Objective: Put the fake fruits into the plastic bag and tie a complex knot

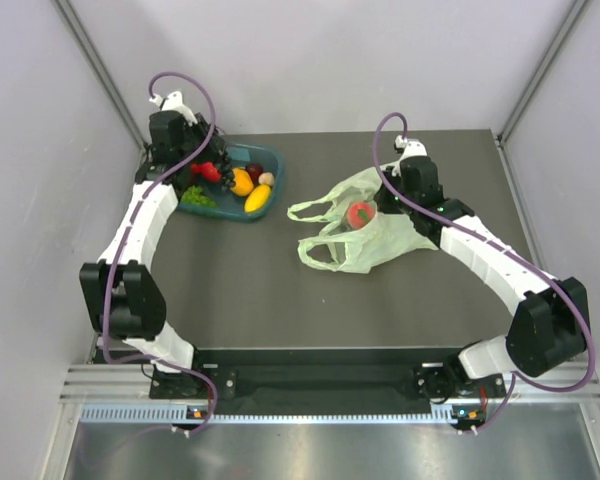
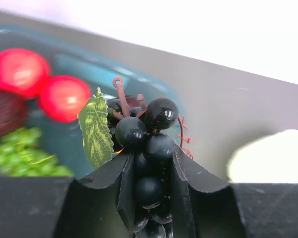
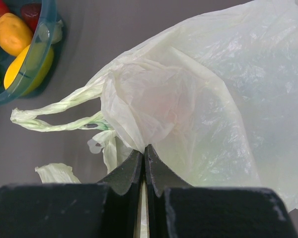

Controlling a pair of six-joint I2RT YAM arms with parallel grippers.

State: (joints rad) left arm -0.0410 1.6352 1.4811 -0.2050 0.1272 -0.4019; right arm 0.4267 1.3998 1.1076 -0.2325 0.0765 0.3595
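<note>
My left gripper is shut on a bunch of dark purple grapes with a green leaf, held over the teal tray. The tray holds more fake fruits: a red one, an orange one, a yellow one and green grapes. The pale green plastic bag lies at table centre right with a red fruit inside. My right gripper is shut on a pinch of the bag's film. The two loop handles lie loose to the left. No knot shows.
Grey walls stand close on the left, right and back of the dark table. The tray sits at the back left, next to the left arm. The right arm reaches in from the right.
</note>
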